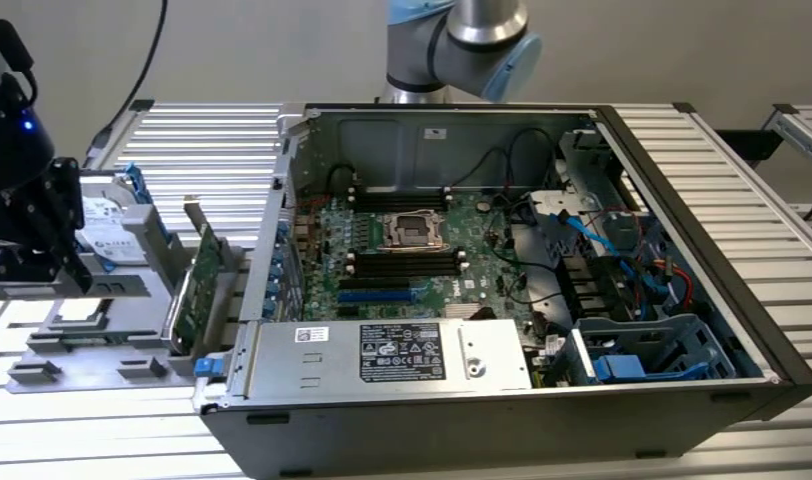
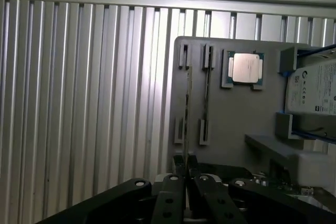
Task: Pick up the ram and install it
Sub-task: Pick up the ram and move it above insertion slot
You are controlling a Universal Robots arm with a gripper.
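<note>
Clearly narrow, the black fingers (image 2: 193, 162) of the gripper (image 2: 185, 163) stand almost together in the wrist view, pinching the ram (image 2: 187, 103) between their tips. The ram is seen edge-on as a thin pale line running straight away from the fingertips, over the grey holder tray (image 2: 241, 114) and along a pair of small slot brackets. I cannot tell whether its lower edge sits in those brackets or hangs just clear of them. Just beside it, a second dark narrow strip lies between another pair of brackets.

Farther out on the same tray a processor chip (image 2: 244, 68) with a silver lid lies flat in a square recess, and a hard drive (image 2: 315, 90) with a white label rests in a blue-edged cradle. Around the tray spreads the ribbed aluminium table (image 2: 79, 103).

From the exterior view, the gripper (image 1: 19, 275) hangs over the tray (image 1: 99, 340) at the exterior view's left, near the hard drive (image 1: 106, 225). A wide green expansion card (image 1: 203, 285) stands upright at the tray's edge, next to the open computer case (image 1: 513, 420). Inside the case, well apart from the gripper, lies the green motherboard (image 1: 393, 260) with its long black slots, and the power supply (image 1: 393, 350) sits along the near wall. The arm's grey-and-blue joint (image 1: 460, 40) rises behind the case.
</note>
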